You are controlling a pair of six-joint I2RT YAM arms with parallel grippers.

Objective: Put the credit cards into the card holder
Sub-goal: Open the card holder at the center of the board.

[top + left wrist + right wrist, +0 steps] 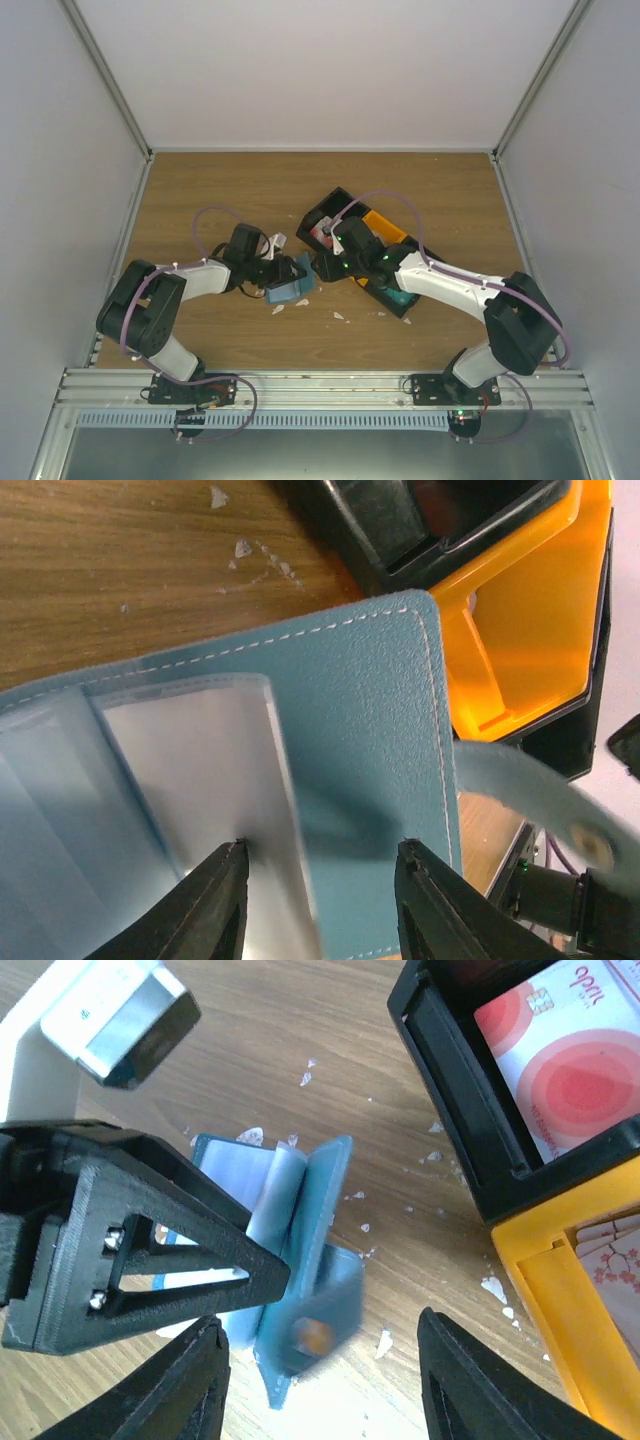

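The teal card holder (290,291) lies partly open on the wooden table, one leaf raised on edge. In the left wrist view its teal cover (370,710) and pale pocket slots (190,760) fill the lower left and middle of the frame. My left gripper (320,855) is open, with the raised pocket leaf between its fingers. My right gripper (320,1320) is open and empty just right of the holder (300,1230), whose snap strap (318,1335) is blurred. A white credit card with red circles (560,1070) lies in the black tray. A pinkish card (610,1250) lies in the orange tray.
The black tray (335,205) and orange tray (385,225) stand behind the right gripper (325,265). A green-teal block (400,298) sits under the right arm. White scraps (338,316) lie in front of the holder. Grey walls enclose the table.
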